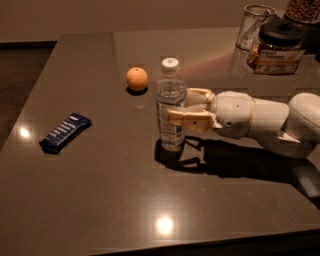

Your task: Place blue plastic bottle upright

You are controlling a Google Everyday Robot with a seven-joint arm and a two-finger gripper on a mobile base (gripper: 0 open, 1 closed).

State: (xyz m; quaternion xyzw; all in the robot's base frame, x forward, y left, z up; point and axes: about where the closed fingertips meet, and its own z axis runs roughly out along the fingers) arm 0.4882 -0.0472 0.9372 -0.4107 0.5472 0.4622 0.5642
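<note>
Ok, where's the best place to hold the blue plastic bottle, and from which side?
Take the blue plastic bottle by its straight mid-body, coming in level from the picture's right, where the hand now clasps it, one finger in front, one behind. It stands upright with round walls, so a side pinch should seat evenly; the orange sits back-left.

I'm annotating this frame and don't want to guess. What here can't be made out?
Camera view:
- Gripper, closed around the blue plastic bottle mid-table: its far finger's tip is hidden behind the bottle.
- Bottle's middle: covered by the near finger.
- Arm: cut off by the right edge.
- Container at top right: cut off by the top edge.
</note>
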